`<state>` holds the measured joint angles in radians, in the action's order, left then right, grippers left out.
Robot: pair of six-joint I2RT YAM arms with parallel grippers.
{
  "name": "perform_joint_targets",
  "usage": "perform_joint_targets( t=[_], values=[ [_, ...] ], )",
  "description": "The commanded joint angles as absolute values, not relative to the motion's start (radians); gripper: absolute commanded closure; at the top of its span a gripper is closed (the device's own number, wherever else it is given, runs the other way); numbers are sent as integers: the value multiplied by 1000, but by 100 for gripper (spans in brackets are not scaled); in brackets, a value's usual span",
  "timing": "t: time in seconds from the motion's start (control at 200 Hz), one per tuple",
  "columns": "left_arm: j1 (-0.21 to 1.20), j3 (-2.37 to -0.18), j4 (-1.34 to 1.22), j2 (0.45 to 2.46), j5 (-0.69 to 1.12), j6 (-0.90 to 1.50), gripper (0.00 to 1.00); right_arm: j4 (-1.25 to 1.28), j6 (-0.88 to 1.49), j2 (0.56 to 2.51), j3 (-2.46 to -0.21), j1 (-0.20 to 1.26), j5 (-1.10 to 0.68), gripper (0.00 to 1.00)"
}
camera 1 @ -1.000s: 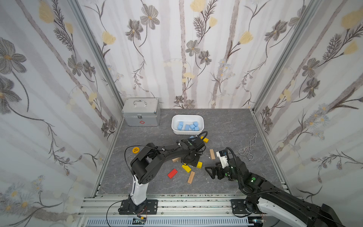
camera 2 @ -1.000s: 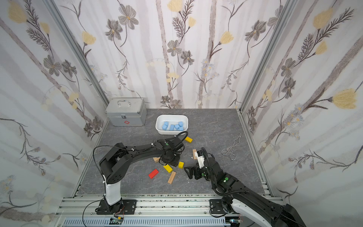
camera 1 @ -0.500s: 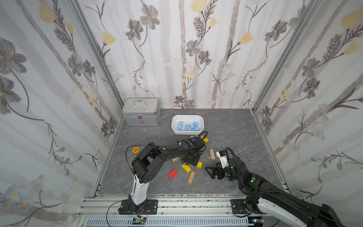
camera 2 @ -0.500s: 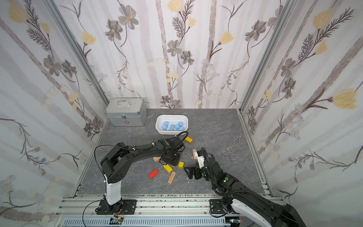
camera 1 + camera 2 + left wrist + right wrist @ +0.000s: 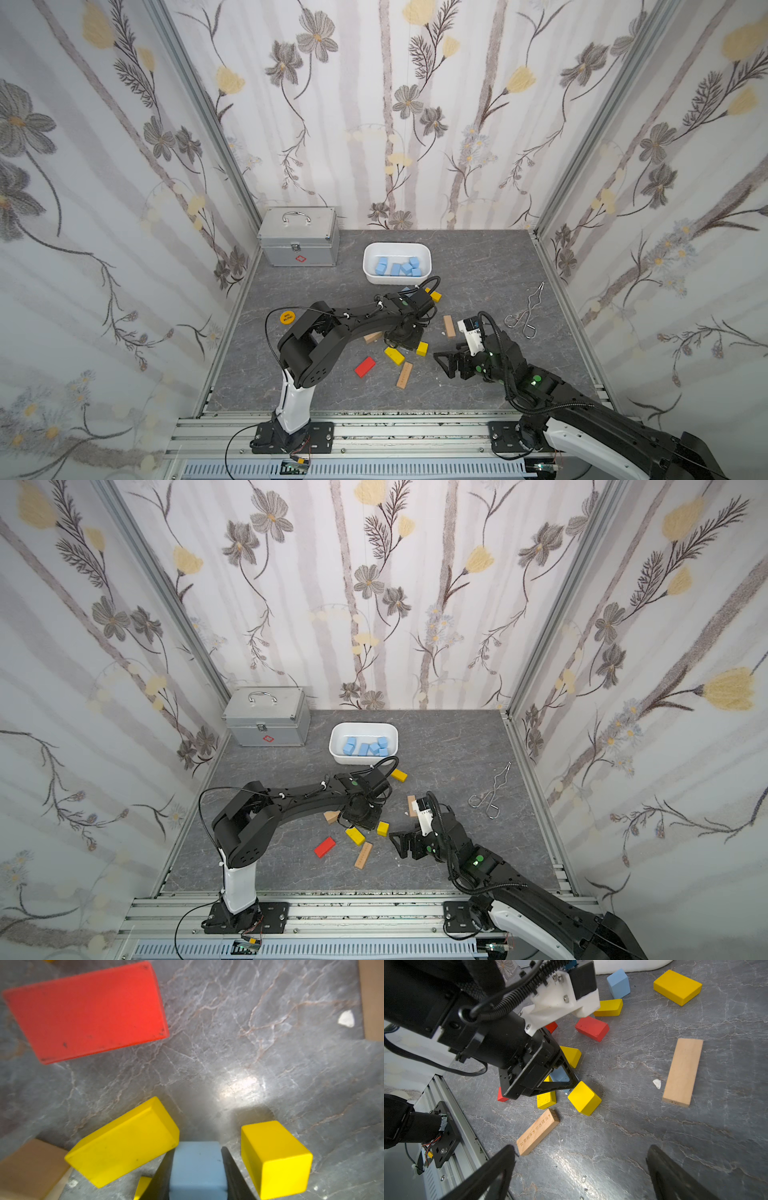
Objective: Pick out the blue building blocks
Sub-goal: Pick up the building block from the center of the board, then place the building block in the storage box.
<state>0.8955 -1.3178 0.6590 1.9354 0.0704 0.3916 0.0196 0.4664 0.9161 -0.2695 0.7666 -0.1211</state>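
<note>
- The left gripper is down in the middle of the scattered pile on the grey marbled table. Its two dark fingers are clamped on opposite sides of one blue block.
- From the right wrist view, that blue block sits low between the fingers. I cannot tell whether it is clear of the surface.
- The held block is hemmed in by a long yellow block on one side and a yellow cube on the other, both just beside the fingers. A red block lies a little further off.
- Several blue blocks already lie together in the white bin near the back wall; both top views show them there.
- A stray blue block stands on the table just outside the bin's near rim, close to a flat yellow block.
- The right gripper hangs low over the table near the pile, its jaws spread wide with only bare tabletop between them.
- A tan plank with printed characters lies close to one of its fingers, and a plain tan plank lies further out.
- A metal case stands in the back left corner, and wire tongs lie by the right wall.
</note>
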Motion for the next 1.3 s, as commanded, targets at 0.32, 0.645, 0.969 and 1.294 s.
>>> perform_joint_targets(
  t=[0.32, 0.645, 0.969, 1.294],
  values=[
    [884, -1342, 686, 1851, -6, 371, 100, 63, 453, 888, -325, 768, -93, 0],
    [832, -1366, 700, 1769, -36, 342, 100, 104, 454, 913, -420, 759, -91, 0],
    [727, -1488, 738, 1768, -38, 266, 100, 160, 443, 1015, -518, 685, -136, 0],
    [620, -1672, 778, 1854, -25, 184, 100, 163, 410, 1164, -641, 617, -169, 0]
  ],
)
